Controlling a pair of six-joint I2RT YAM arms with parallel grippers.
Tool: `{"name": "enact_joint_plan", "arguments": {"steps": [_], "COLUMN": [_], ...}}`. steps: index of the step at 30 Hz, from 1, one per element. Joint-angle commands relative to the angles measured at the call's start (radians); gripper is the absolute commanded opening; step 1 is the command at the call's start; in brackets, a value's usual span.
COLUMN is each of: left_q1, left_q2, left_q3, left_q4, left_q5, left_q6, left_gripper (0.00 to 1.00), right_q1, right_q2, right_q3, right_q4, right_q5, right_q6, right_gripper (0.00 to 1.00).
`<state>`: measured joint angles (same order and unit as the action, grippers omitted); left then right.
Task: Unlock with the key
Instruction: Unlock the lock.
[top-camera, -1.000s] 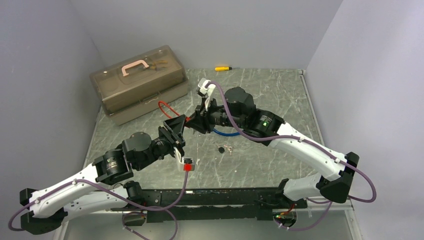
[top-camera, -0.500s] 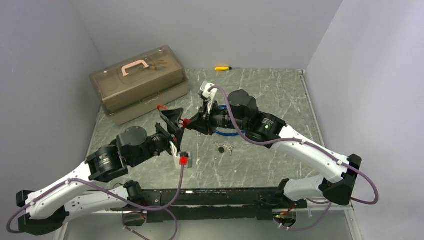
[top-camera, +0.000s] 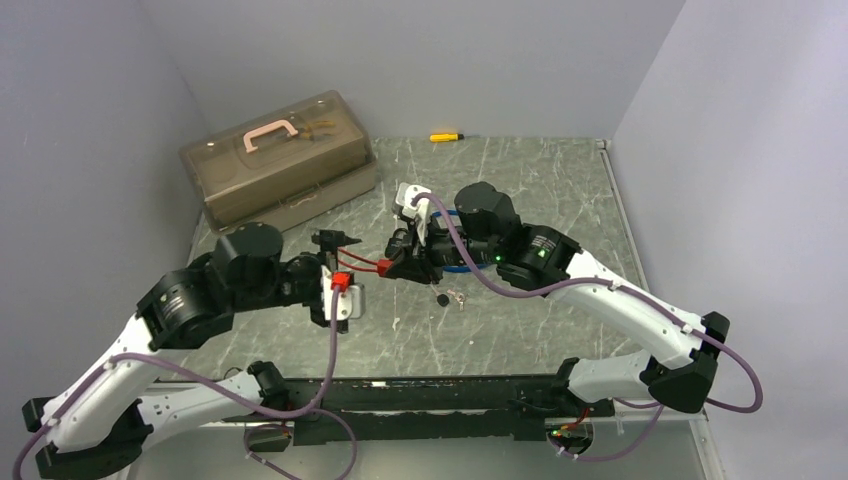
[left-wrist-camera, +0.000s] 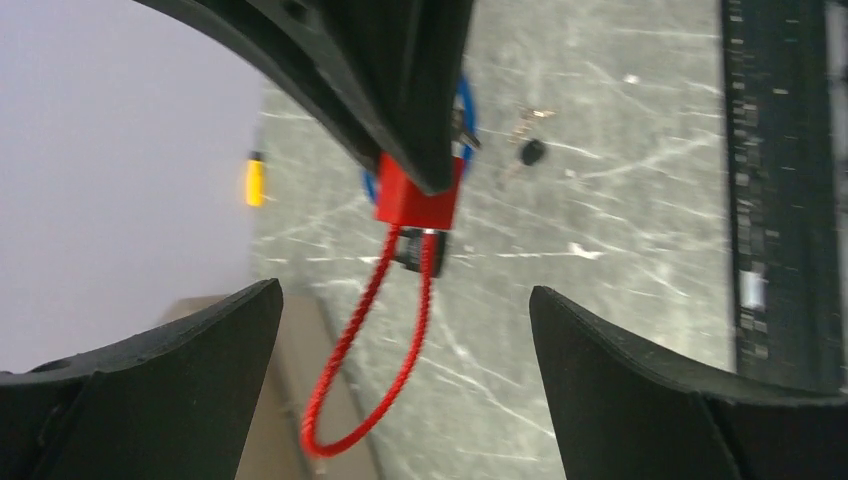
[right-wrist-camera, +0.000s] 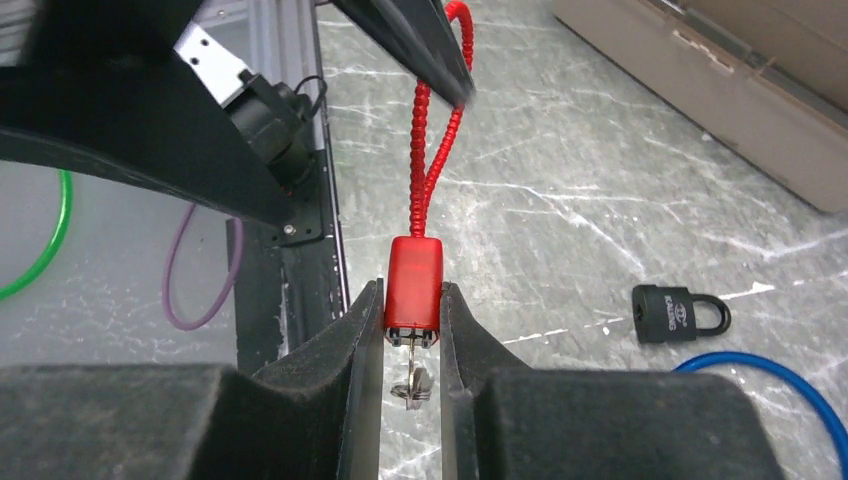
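Note:
My right gripper (right-wrist-camera: 412, 300) is shut on the body of a red cable lock (right-wrist-camera: 413, 280). A small metal key (right-wrist-camera: 411, 382) sticks out of the lock's underside, between the fingers. The red cable loop (right-wrist-camera: 432, 130) runs left from the body. In the top view the red lock (top-camera: 383, 266) hangs mid-table between both arms. My left gripper (left-wrist-camera: 405, 370) stands wide open with the cable loop (left-wrist-camera: 360, 370) hanging free between its fingers, touching neither. It sits just left of the lock (top-camera: 335, 265).
A small black padlock (right-wrist-camera: 680, 313) lies on the marble table beside a blue cable (right-wrist-camera: 760, 375), with loose keys (top-camera: 458, 297) nearby. A brown toolbox (top-camera: 280, 165) stands at the back left. A yellow screwdriver (top-camera: 445, 136) lies at the far edge.
My left gripper has opened wide, let go of the red lock and turned. The right gripper has come lower with the lock in it.

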<state>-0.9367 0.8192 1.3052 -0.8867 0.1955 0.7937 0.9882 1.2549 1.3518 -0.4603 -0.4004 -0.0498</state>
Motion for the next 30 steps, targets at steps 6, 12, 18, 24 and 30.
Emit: {"name": "enact_joint_plan", "arguments": {"steps": [6,12,18,24,30], "left_q1": [0.204,0.253,0.253,0.254,0.254], "left_q2": [0.155,0.154,0.161,0.175,0.167], "left_q3": [0.146,0.135,0.127,0.115,0.096], "left_q4": [-0.186,-0.186,-0.220,-0.209,-0.184], "left_q5": [0.346,0.467,0.558,0.576,0.569], "left_q6": [-0.141,-0.179,-0.198,-0.218,-0.225], "left_gripper": [0.99,0.85,0.69,0.56,0.47], "right_q1": [0.025,0.036,0.051,0.077,0.102], "right_q2": [0.025,0.065,0.083,0.101,0.109], "right_q3": [0.145,0.206,0.229,0.247,0.251], "right_q4": [-0.067,-0.102,-0.103,-0.097,-0.084], "right_q5": [-0.102,-0.098,-0.091,-0.085,-0.082], "right_q6": [-0.094,-0.117,-0.121,-0.119,-0.112], "right_gripper": [0.00,0.00,0.00,0.00,0.00]}}
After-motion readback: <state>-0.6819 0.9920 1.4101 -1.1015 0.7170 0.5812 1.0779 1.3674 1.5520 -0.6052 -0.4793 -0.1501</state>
